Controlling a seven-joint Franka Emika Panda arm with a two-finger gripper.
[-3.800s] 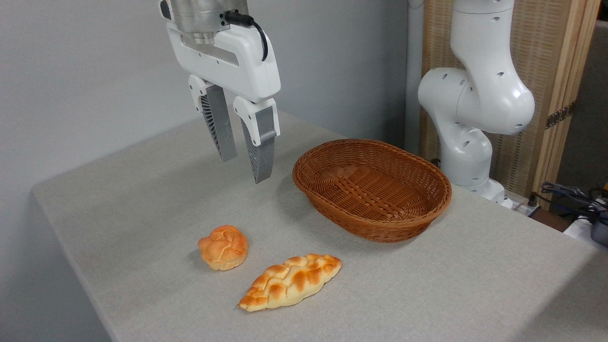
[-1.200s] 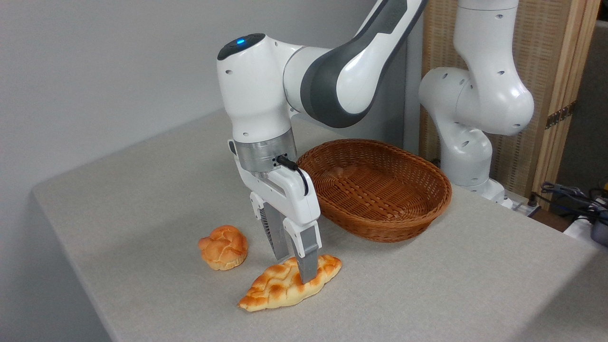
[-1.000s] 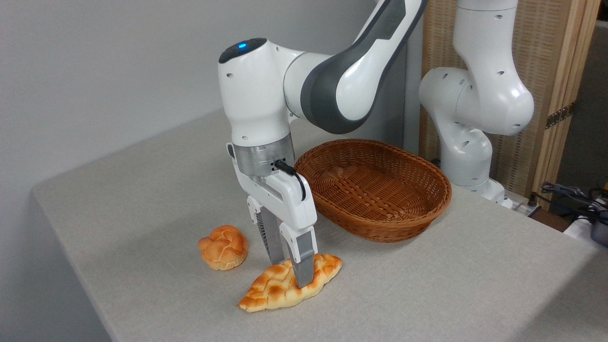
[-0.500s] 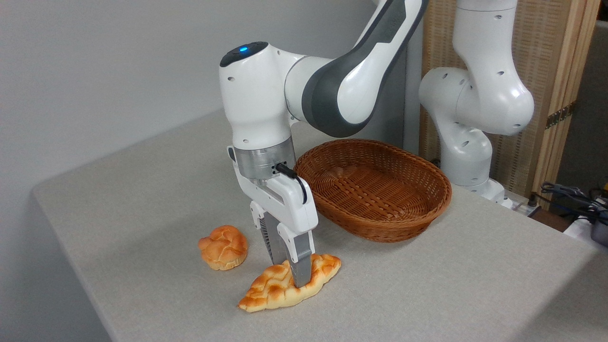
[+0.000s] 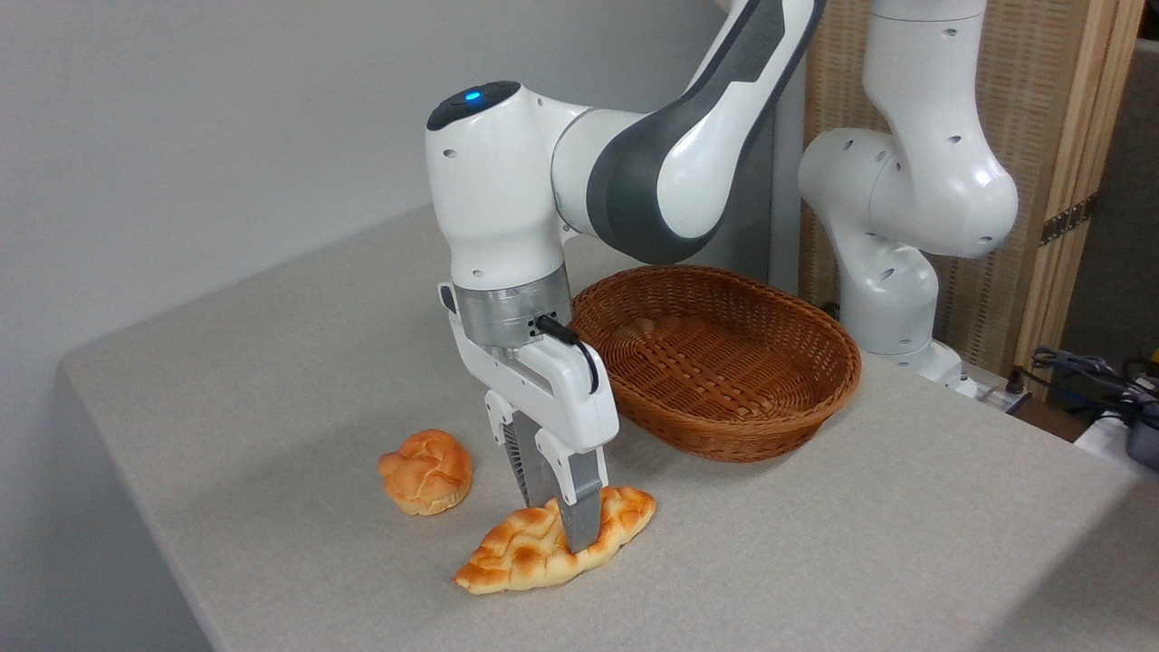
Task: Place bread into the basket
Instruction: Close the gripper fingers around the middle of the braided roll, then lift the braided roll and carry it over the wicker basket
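Gripper: the gripper (image 5: 563, 525) stands nearly upright over the table, its two grey fingers (image 5: 582, 512) drawn in narrow across the width of the loaf, pinching it at about the middle.
Bread: the bread (image 5: 552, 540) lies at the front of the table (image 5: 272, 362); its left tip touches the cloth, while the right end looks a little raised, though I cannot tell for sure.
Grip risk: the hold is across a soft, braided crust near mid-length; if the pinch is off balance, the long loaf could swing or sag on the way up and slide out.
Squeeze risk: the crust appears pressed in at the fingers, so a harder clamp might dent or fold it.
Bun: the small round bun (image 5: 426, 471) sits just to the left, apart from the loaf and the fingers; a drooping tip could brush it.
Basket: the basket (image 5: 715, 358) is empty, behind and to the right; a low carry could catch the loaf's end on the near rim.
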